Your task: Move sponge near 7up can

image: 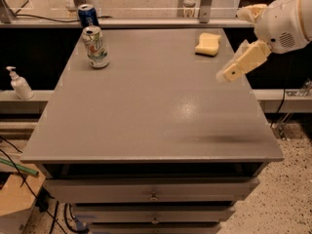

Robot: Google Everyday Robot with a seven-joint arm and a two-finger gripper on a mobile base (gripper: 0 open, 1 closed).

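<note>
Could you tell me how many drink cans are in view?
2: the 7up can stands far left on the table; the dark blue can is just behind it. The gripper hovers at the table's right edge.

Overhead glare on table [122,121]; right-side claw [234,71] perhaps casts shadow.

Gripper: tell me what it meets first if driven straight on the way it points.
The gripper, by the right edge of the tabletop, points down and left. It would probably meet that bare surface first, passing in front of the sponge, though depth is unclear.
</note>
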